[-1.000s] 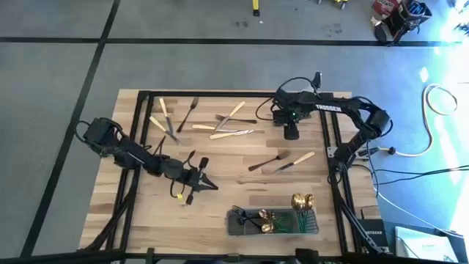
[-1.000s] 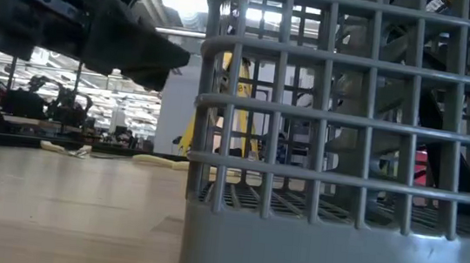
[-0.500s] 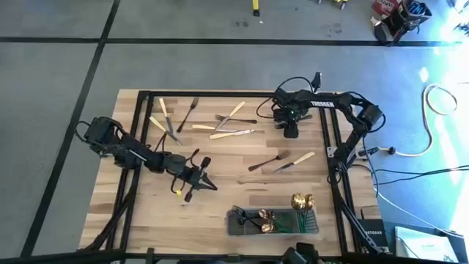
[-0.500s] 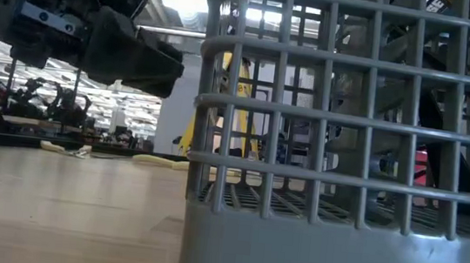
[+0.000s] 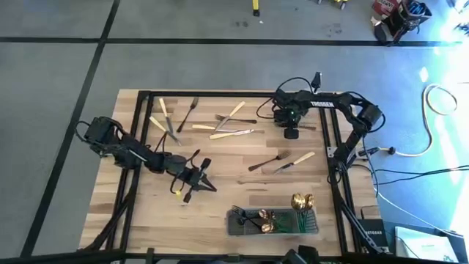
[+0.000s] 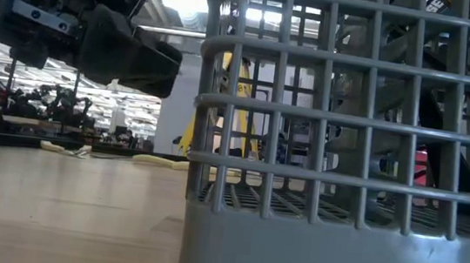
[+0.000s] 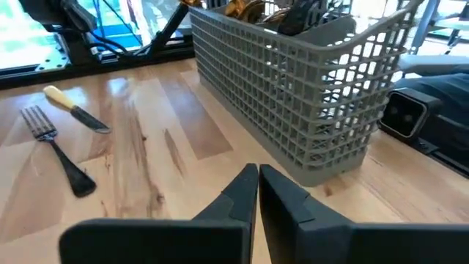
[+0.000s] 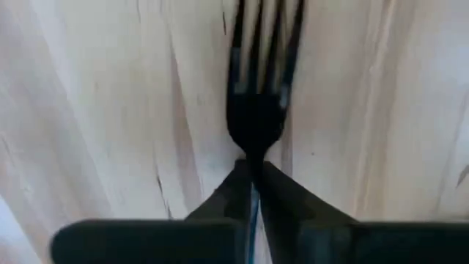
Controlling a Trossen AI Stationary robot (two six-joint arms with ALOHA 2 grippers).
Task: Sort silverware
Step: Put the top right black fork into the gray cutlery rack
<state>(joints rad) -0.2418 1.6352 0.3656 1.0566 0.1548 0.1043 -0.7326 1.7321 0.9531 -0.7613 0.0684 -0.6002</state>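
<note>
Metal cutlery like this is thin, stiff and slick, so I'd guess it wants to skate on the wood; best bet is pinching the narrow neck or mid-handle, not the flat tines.

Nearest the camera edge, bottom centre of the high view, the grey mesh caddy (image 5: 272, 221) already has gold and dark pieces standing in it. Just up and left of it, the left gripper (image 5: 203, 182) hangs over bare table, fingers pressed together, nothing in them as far as the left wrist view shows.

Mid-frame right, a dark fork (image 5: 267, 160) and a cream-handled knife (image 5: 296, 160) lie side by side.

Further back, upper centre, the rest of the silverware (image 5: 233, 130) is scattered loose, well apart from the caddy.

Farthest, upper right, the right gripper (image 5: 291, 133) is down at the table. Its wrist view shows fingers nipped on the neck of a dark fork (image 8: 258, 110), tines pointing away. Looks like a decent grip spot, though thin metal could twist.
</note>
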